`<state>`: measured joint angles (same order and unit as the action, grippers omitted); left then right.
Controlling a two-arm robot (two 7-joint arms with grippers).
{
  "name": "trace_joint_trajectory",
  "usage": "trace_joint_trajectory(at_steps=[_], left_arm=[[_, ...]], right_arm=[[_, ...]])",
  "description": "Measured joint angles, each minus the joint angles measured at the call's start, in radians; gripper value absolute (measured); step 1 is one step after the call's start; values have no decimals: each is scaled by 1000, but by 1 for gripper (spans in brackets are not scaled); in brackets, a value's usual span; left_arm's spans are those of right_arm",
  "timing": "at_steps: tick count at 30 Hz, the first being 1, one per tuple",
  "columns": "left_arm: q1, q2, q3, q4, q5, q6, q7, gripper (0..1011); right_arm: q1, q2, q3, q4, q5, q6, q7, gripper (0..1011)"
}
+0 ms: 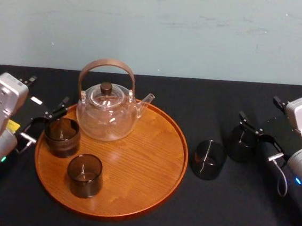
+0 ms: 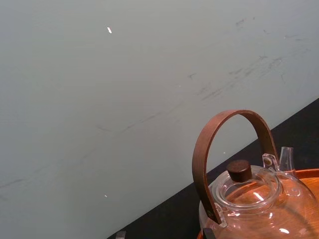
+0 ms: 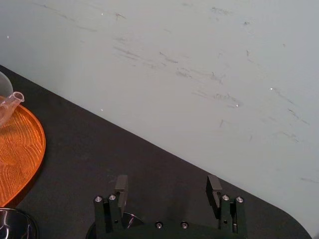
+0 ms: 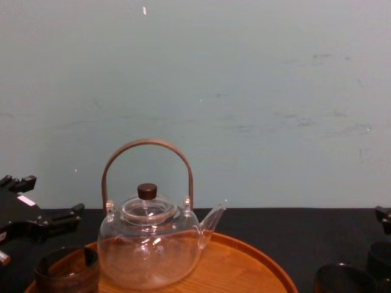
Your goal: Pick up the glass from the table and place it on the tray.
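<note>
Glass to be moved, by the look of things: rightmost glass [image 1: 242,144], upright on the table [image 1: 206,97], well right of the tray [image 1: 141,160]. Step in hand, on that reading: the reach, with no grip taken and nothing lifted.

At far left, left hand [image 1: 43,124] beside the tray's left rim, fingers spread wide, holding nothing. Just right of its fingertips, first glass [image 1: 61,136], dark and short, standing on the tray; touching or not, cannot tell. Nearer, second glass [image 1: 84,175], same kind, also upright on the tray. Behind those two, clear teapot [image 1: 106,117] with a curved brown handle, spout pointing right. Right half of the tray bare wood. Past the right rim, on the black cloth, third glass [image 1: 208,159], near the tray but apart from it. Farther right and a little farther back, the rightmost glass, with right hand [image 1: 255,136] held above it and to its right, fingers wide apart, clamping nothing.

Next move, as a judgement: ease in until both fingers flank the wall of the glass, close gently, lift straight up, carry left above the third glass and the rim, then set down on the bare wood right of the teapot, clear of the spout.
</note>
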<state>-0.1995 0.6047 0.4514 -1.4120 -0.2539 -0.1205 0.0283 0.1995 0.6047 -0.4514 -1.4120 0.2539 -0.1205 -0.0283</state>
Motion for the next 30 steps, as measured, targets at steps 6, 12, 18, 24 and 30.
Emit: trace_joint_trajectory(at_steps=[6,12,18,24,30], left_arm=[[0,0,0,0,0,0,0,1001],[0,0,0,0,0,0,0,1001],[0,0,0,0,0,0,0,1001],[0,0,0,0,0,0,0,1001],[0,0,0,0,0,0,0,1001]], right_arm=[[0,0,0,0,0,0,0,1002],[0,0,0,0,0,0,0,1002],[0,0,0,0,0,0,0,1002],[0,0,0,0,0,0,0,1002],[0,0,0,0,0,0,0,1002]])
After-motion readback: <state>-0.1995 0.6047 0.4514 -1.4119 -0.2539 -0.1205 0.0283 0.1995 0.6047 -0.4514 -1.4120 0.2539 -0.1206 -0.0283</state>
